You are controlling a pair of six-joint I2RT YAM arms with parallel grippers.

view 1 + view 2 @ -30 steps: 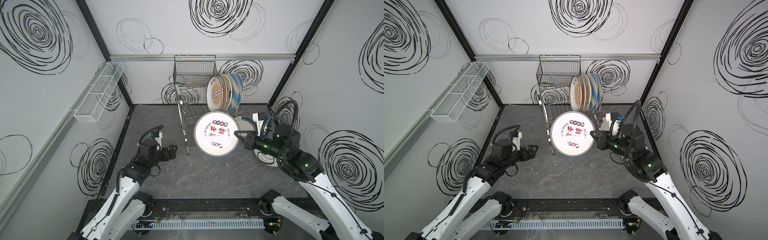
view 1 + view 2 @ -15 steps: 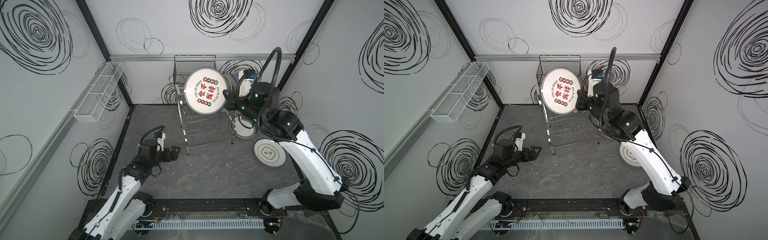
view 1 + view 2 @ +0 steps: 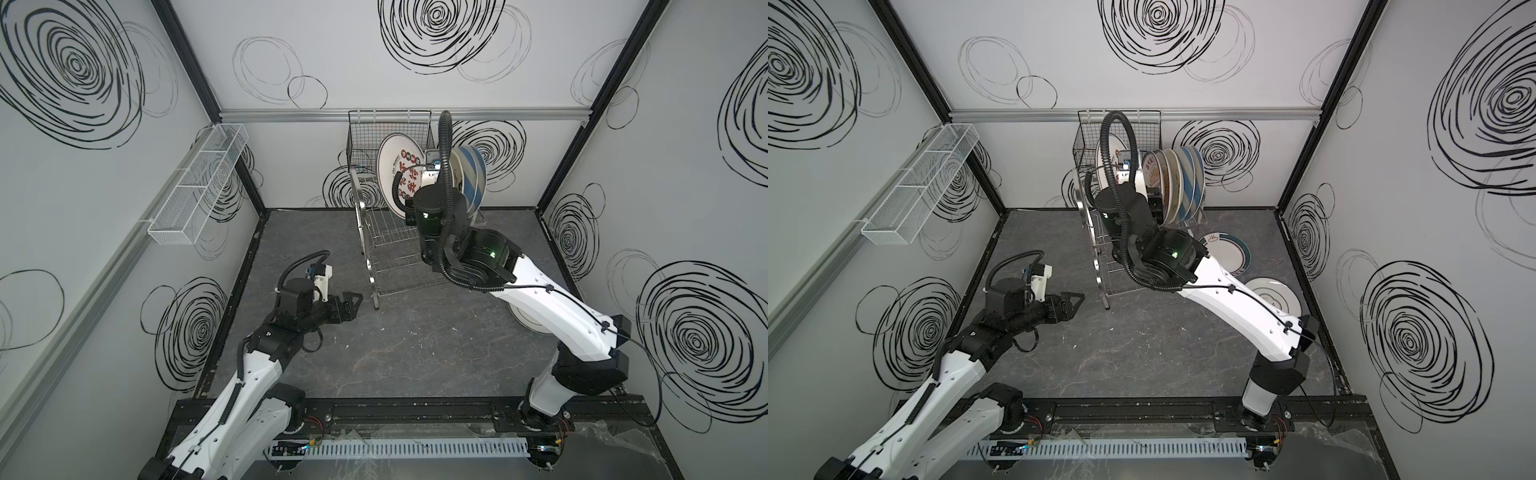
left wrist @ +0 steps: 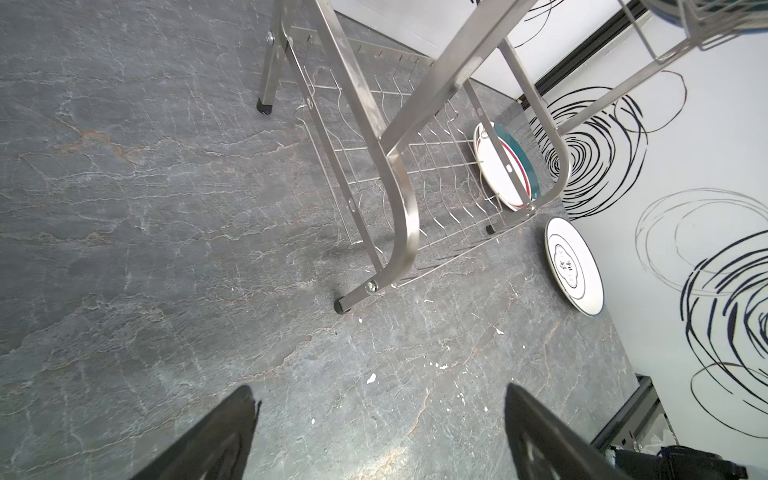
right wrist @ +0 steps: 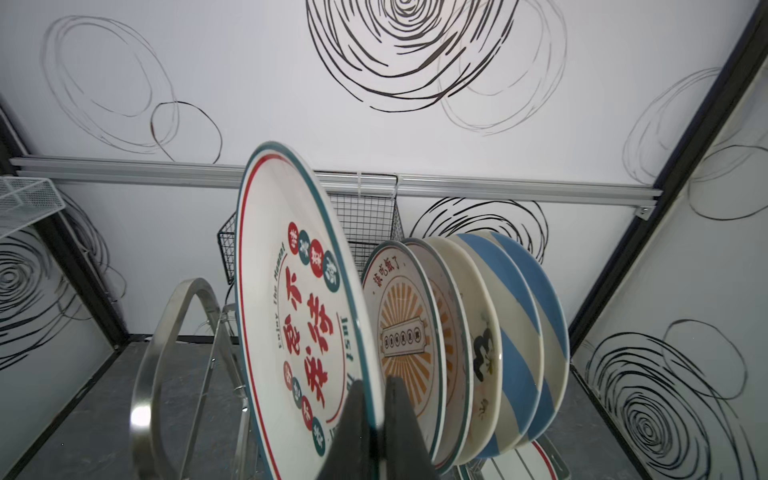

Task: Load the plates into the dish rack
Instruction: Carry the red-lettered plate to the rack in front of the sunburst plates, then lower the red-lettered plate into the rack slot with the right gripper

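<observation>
Right gripper [image 5: 374, 388] pinches the rim of the red-lettered plate [image 5: 291, 316], upright at the dish rack [image 5: 153, 353] beside five standing plates [image 5: 490, 332]; left gripper [image 4: 379, 390] has jaws wide.

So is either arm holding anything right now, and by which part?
On the right gripper, the jaws pinch the red-lettered plate by its rim, held on edge. The left gripper holds nothing, jaws open.

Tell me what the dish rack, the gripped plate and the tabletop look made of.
Dish rack: polished steel, probably stainless; bright glints on tubes and wires.
Red-character plate: glazed ceramic or possibly melamine; glossy white face, printed pattern.
Tabletop: matte grey stone look, veined; maybe printed laminate.
</observation>
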